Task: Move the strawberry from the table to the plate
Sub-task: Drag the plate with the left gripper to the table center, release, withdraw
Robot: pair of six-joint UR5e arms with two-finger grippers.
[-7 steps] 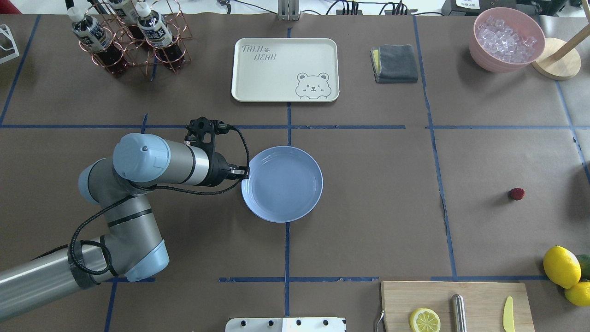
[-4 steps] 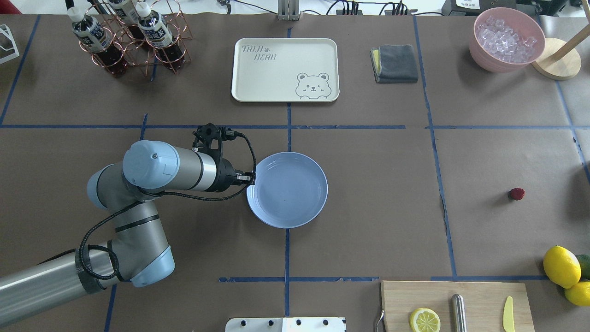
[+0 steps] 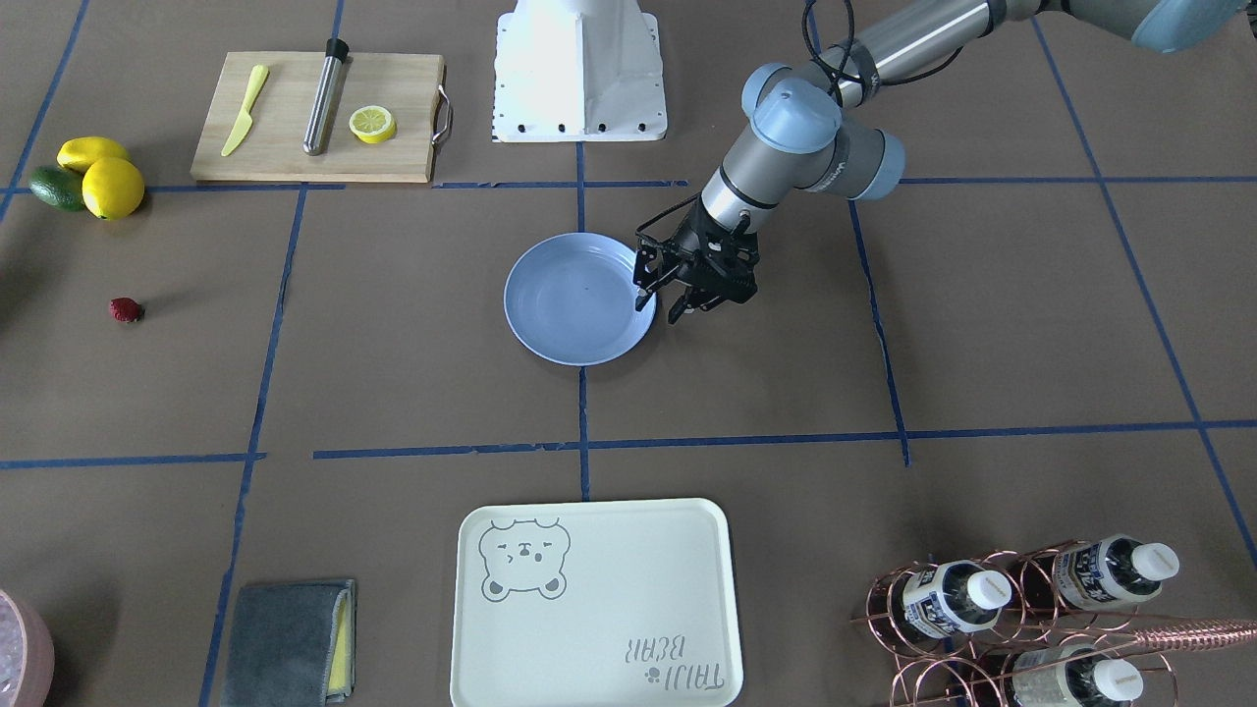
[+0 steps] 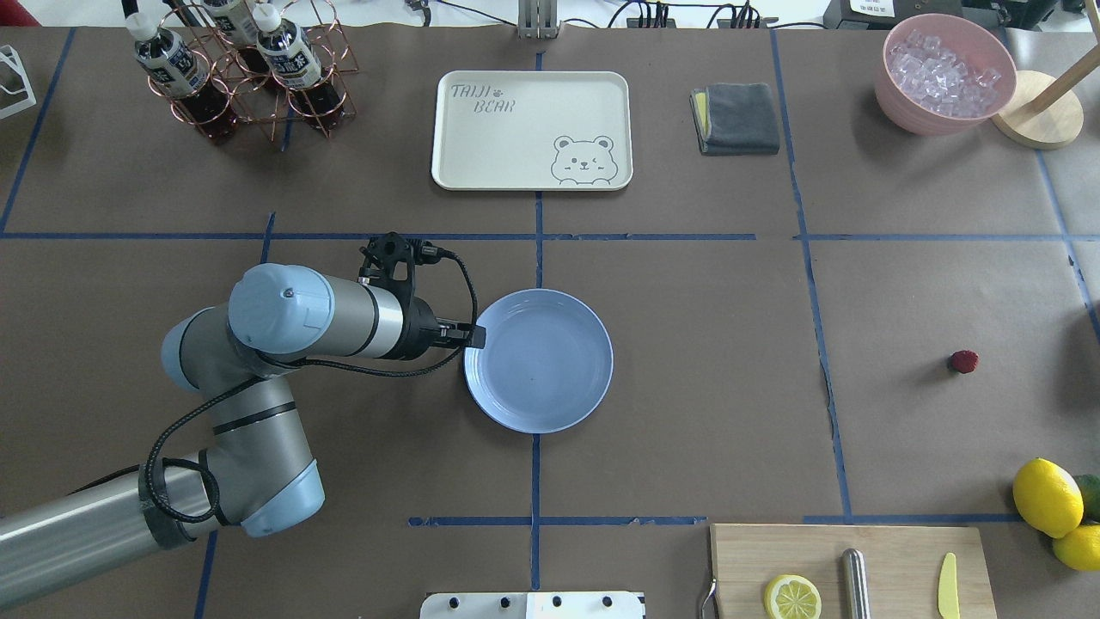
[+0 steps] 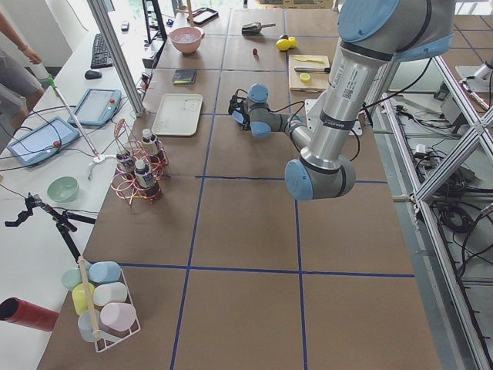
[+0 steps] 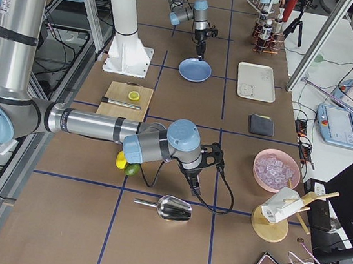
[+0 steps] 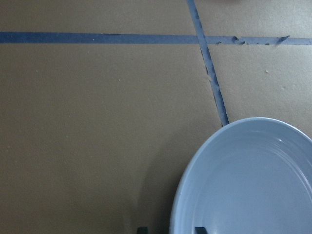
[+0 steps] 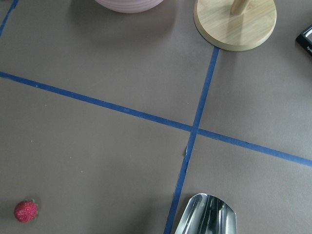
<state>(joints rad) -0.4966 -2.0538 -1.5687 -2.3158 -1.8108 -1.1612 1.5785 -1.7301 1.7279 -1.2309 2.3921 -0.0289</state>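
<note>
The strawberry [image 4: 963,362] lies alone on the brown table [image 4: 705,361] at the far right; it also shows as a red strawberry [image 3: 126,310] and low left in the right wrist view as a berry [image 8: 25,210]. The light-blue plate [image 4: 539,361] rests flat near the table's middle. My left gripper [image 4: 474,336] is at its left rim, open. The fingertips straddle the plate's edge [image 7: 253,185] without pinching it. My right gripper [image 6: 194,185] hangs over the table's right end, and I cannot tell whether it is open or shut.
A cream bear tray [image 4: 531,129], a grey cloth [image 4: 736,118], a bottle rack [image 4: 249,69] and a pink bowl of ice [image 4: 945,73] line the far side. A cutting board [image 4: 846,567] and lemons [image 4: 1047,497] sit near right. A metal scoop [image 8: 207,214] lies by the right arm.
The left gripper brought the plate to the right and slightly nearer, then its fingers parted; the plate now lies flat. The strawberry has not moved.
</note>
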